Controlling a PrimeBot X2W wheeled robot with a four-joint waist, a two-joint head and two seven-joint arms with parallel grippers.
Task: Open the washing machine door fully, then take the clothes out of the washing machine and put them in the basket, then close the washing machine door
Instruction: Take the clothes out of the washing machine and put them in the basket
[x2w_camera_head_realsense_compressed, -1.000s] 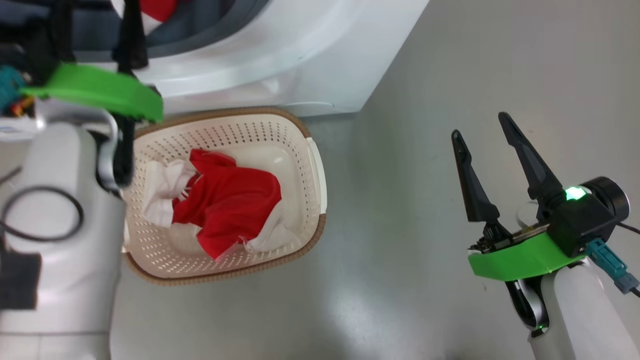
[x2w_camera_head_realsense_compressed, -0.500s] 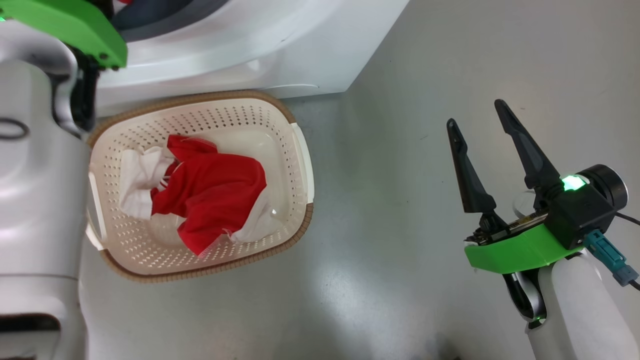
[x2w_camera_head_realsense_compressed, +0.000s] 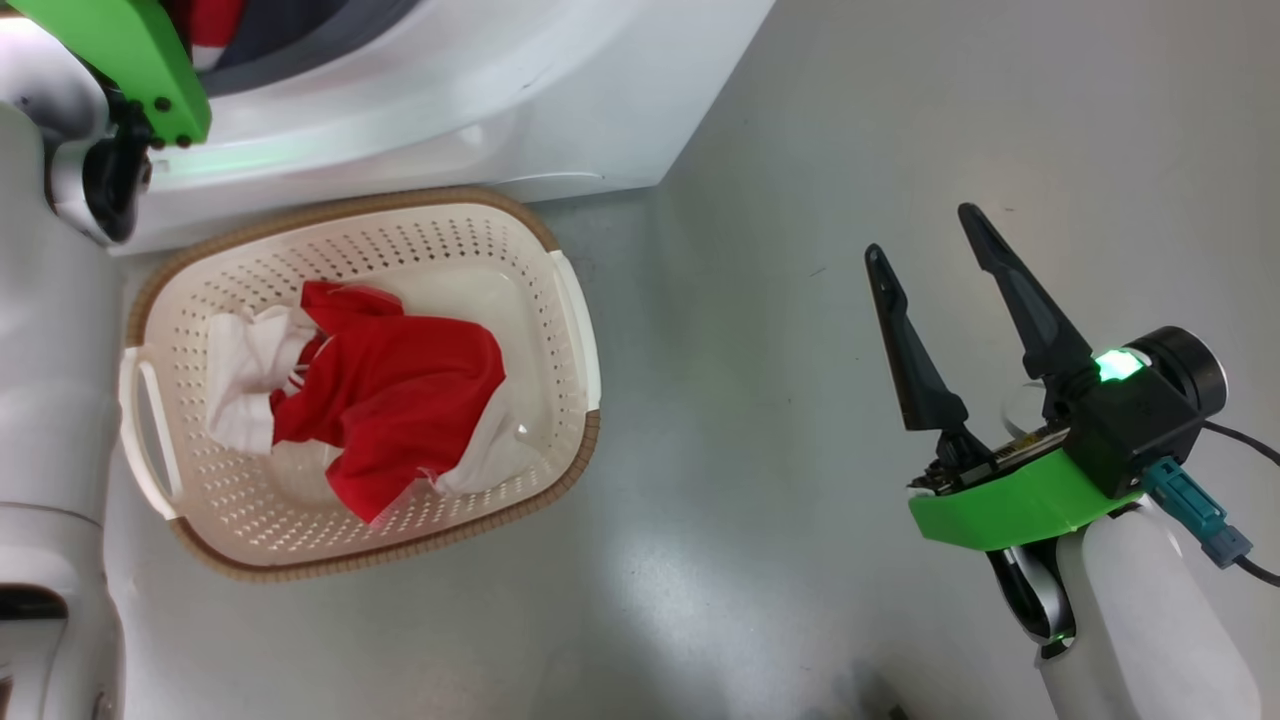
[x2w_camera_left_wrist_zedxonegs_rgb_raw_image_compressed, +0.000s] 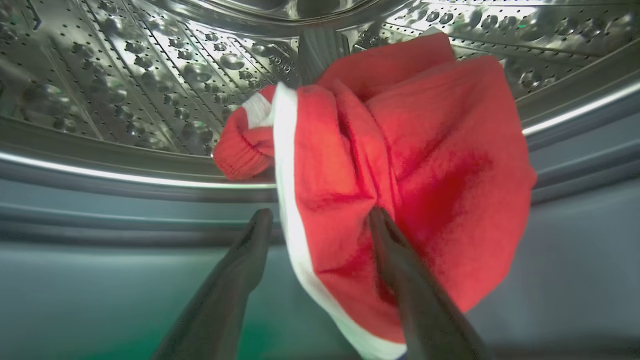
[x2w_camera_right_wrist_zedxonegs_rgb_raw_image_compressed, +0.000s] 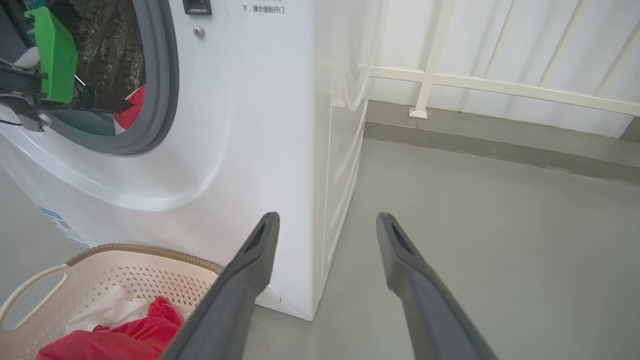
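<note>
The white washing machine (x2w_camera_head_realsense_compressed: 480, 110) stands at the top of the head view, its door out of view. My left gripper (x2w_camera_left_wrist_zedxonegs_rgb_raw_image_compressed: 320, 217) is inside the port, open, at the steel drum's (x2w_camera_left_wrist_zedxonegs_rgb_raw_image_compressed: 125, 75) lip. A red garment with a white trim band (x2w_camera_left_wrist_zedxonegs_rgb_raw_image_compressed: 425, 165) hangs over the grey gasket (x2w_camera_left_wrist_zedxonegs_rgb_raw_image_compressed: 100, 225), and its fabric lies between and around my fingers. The cream basket (x2w_camera_head_realsense_compressed: 450, 250) sits on the floor before the washer and holds more red and white clothes (x2w_camera_head_realsense_compressed: 400, 400). Far right of it, over bare floor, my right gripper (x2w_camera_head_realsense_compressed: 921, 230) is open and empty.
The grey floor (x2w_camera_head_realsense_compressed: 760, 350) stretches right of the washer. The right wrist view shows the washer's side (x2w_camera_right_wrist_zedxonegs_rgb_raw_image_compressed: 340, 150), a white railing (x2w_camera_right_wrist_zedxonegs_rgb_raw_image_compressed: 500, 87) along the back wall, a blue label sticker (x2w_camera_right_wrist_zedxonegs_rgb_raw_image_compressed: 62, 227), and my left arm's green bracket (x2w_camera_right_wrist_zedxonegs_rgb_raw_image_compressed: 52, 55) in the port.
The head camera has shifted, sliding the picture leftward. My left arm has reached deeper into the washer port. The right gripper stays open in the same pose.
</note>
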